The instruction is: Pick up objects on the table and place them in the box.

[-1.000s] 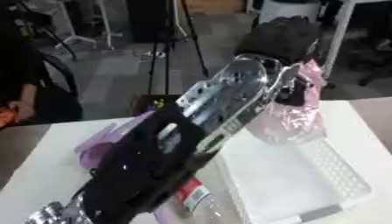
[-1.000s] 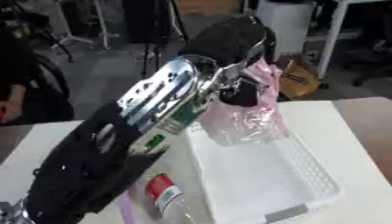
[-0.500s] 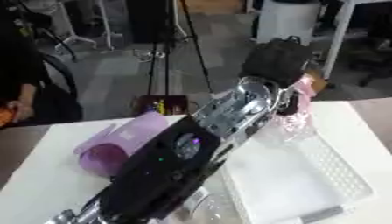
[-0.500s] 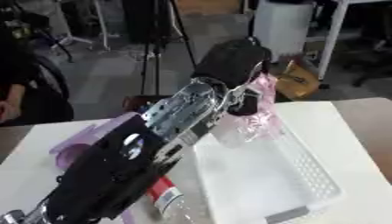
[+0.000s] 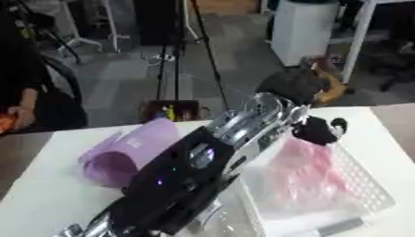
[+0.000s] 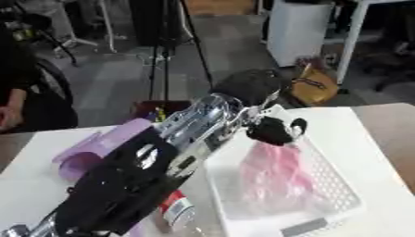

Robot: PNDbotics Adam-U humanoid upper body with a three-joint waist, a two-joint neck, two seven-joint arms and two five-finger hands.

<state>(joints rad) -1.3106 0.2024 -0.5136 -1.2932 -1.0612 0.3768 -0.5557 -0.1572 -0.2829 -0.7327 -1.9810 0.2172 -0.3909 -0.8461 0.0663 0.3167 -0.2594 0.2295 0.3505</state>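
white tabletop (image 5: 48,185), workshop floor behind. left eye view: left hand (image 5: 317,130), fingers curled, sits at the pink bag's (image 5: 304,178) top; whether it pinches the bag cannot be told. the bag lies inside the white box (image 5: 369,187), at 6 o'clock from the hand. a purple roll (image 5: 122,152) waits at 9 o'clock.

right eye view: same hand (image 6: 272,131) above the bag (image 6: 272,178) in the box (image 6: 336,185). judged step: placing; next, let go and fetch the red-capped bottle (image 6: 174,210).

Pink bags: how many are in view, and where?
1. The pink bag lies inside the white box, just below the left hand. The arm covers part of the table, so another could be hidden.
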